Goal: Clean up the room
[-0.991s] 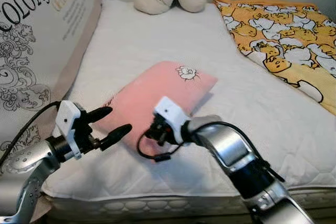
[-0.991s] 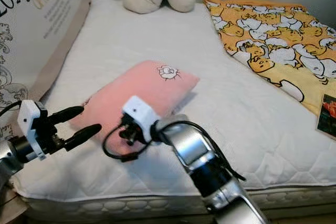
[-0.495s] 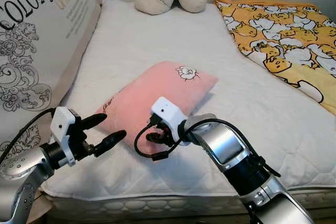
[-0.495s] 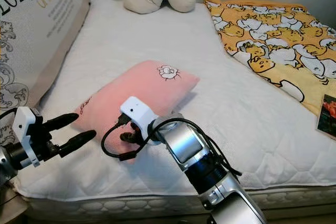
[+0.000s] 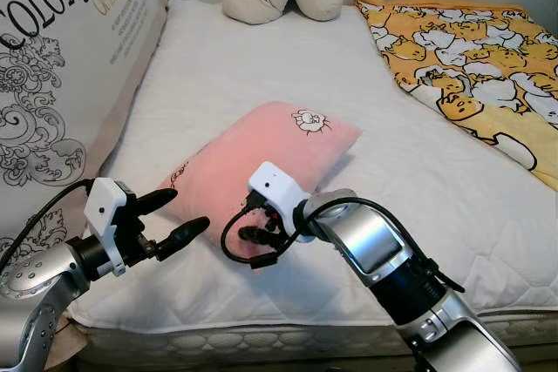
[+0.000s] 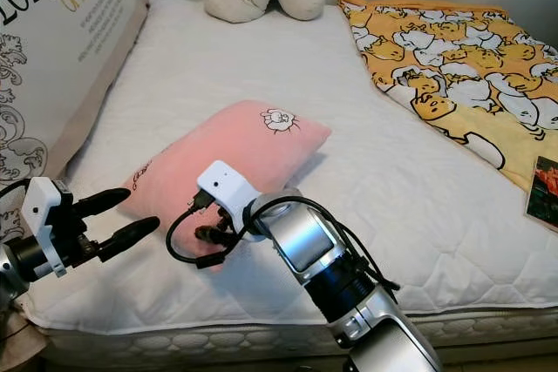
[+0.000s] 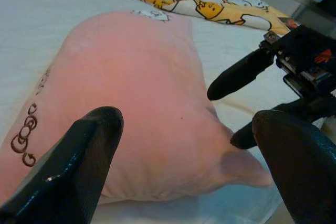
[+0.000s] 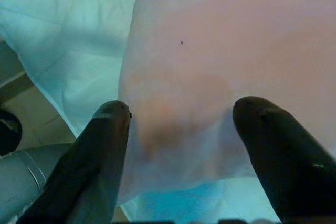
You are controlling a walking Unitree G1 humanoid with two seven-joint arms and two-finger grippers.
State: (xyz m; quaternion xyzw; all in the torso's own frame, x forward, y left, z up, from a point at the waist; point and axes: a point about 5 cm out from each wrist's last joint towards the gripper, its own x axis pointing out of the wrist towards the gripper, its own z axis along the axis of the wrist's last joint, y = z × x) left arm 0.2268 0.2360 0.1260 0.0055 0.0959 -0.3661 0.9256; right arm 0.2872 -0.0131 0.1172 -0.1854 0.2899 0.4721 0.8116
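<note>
Pink pillow point(image 5: 261, 163) lies askew on mattress point(image 5: 418, 189). My right gripper point(image 8: 181, 129) spread, straddling near corner for grip. My left gripper point(image 5: 174, 215) unclenched, poised beside.

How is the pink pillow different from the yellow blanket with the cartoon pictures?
The soft pink pillow is plump and plain, with one small sheep picture, while the yellow cartoon blanket lies flat and is covered all over in pictures. The pillow sits near the bed's front edge between the open left gripper and open right gripper; the blanket lies on the far right. Both rest on the white mattress.
</note>
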